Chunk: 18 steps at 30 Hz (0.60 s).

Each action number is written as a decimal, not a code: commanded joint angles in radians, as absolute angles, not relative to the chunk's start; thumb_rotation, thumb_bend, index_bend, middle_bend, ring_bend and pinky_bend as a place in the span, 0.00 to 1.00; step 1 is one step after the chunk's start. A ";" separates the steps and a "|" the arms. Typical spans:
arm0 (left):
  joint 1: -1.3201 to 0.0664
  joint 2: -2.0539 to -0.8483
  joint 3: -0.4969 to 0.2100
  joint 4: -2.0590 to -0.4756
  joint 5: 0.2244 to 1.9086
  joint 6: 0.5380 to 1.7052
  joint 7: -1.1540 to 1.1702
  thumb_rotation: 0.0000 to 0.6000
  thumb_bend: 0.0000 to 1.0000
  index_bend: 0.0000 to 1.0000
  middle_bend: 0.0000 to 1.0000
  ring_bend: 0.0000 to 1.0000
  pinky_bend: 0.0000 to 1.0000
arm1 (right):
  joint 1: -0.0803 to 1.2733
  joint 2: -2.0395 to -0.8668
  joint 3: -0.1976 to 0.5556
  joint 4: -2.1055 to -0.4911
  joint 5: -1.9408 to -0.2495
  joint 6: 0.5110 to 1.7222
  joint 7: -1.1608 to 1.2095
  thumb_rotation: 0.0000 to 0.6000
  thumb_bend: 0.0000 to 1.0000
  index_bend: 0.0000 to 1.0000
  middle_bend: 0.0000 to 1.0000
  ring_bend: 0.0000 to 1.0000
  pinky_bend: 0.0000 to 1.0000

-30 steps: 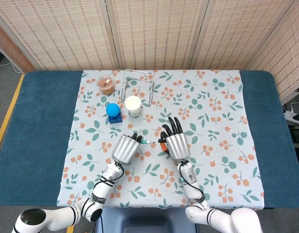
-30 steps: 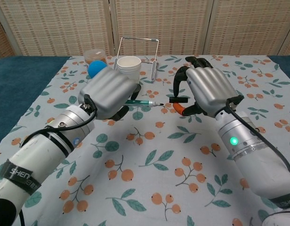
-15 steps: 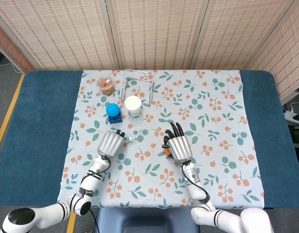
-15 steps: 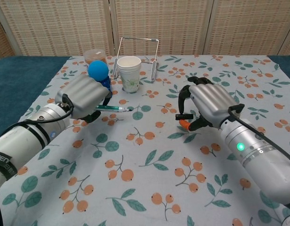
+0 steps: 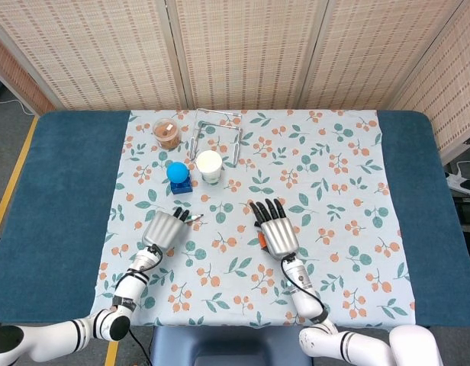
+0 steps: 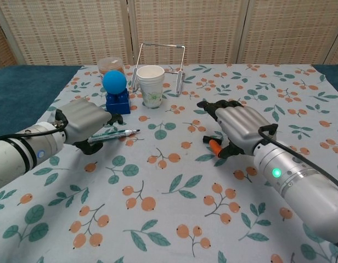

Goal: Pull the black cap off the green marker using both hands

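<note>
Your table [image 5: 59, 191] is covered in dark teal, with a flowered cloth [image 5: 334, 175] laid over the middle of it. Both of your arms reach onto the near part of that cloth, well apart from each other.

Your right hand [image 6: 237, 126] lies palm down on the cloth with its fingers stretched forward and slightly apart. You can see an orange piece [image 6: 214, 146] under its thumb side, touching the cloth. The black cap is right beside the orange piece: the chest view shows it clearly.

Your left hand [image 6: 84, 121] has opened over the rear end of the green marker [image 6: 111, 136]. The pen sticks out from under your open hand toward the middle of the table, lying low and nearly flat over the cloth, and its bare tip points toward your right hand. The tip carries no cap. From the head view the same hand [image 5: 165, 227] shows open, with only a short bit of the pen [image 5: 194, 219] past the fingers.

Further back, toward the screen, stands a wire rack [image 6: 161, 60]. Just in front of it is a white paper cup [image 6: 151, 85], upright. To the left of the cup a blue ball [image 6: 114, 82] sits on top of a blue building block [image 6: 117, 102], which is just beyond your left hand. Behind the ball is a small clear container [image 5: 167, 133] with brown contents.
</note>
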State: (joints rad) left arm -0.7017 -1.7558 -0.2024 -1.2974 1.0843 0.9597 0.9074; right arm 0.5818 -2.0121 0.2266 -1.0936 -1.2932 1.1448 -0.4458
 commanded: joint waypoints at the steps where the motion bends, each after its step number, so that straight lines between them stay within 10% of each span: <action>1: -0.696 -1.678 -0.201 -1.410 1.067 0.970 0.896 1.00 0.41 0.04 0.06 0.70 0.99 | 0.555 -1.958 0.214 -1.181 -1.311 1.189 -0.460 1.00 0.37 0.00 0.07 0.00 0.02; 6: -0.656 -1.562 -0.202 -1.570 1.155 1.064 0.791 1.00 0.40 0.02 0.04 0.46 0.87 | 0.467 -1.792 0.157 -1.377 -1.363 1.305 -0.507 1.00 0.34 0.00 0.03 0.00 0.00; 11: -0.561 -1.371 -0.151 -1.727 1.303 1.150 0.567 1.00 0.41 0.02 0.04 0.12 0.47 | 0.358 -1.588 0.088 -1.520 -1.410 1.424 -0.534 1.00 0.33 0.00 0.00 0.00 0.00; 14: -0.479 -1.285 -0.080 -1.718 1.418 1.225 0.382 1.00 0.41 0.02 0.03 0.01 0.20 | 0.288 -1.476 0.036 -1.560 -1.388 1.450 -0.541 1.00 0.32 0.00 0.00 0.00 0.00; 18: -0.349 -1.303 -0.011 -1.559 1.489 1.401 0.274 1.00 0.39 0.01 0.00 0.00 0.09 | 0.194 -1.418 -0.004 -1.545 -1.383 1.545 -0.558 1.00 0.29 0.00 0.00 0.00 0.00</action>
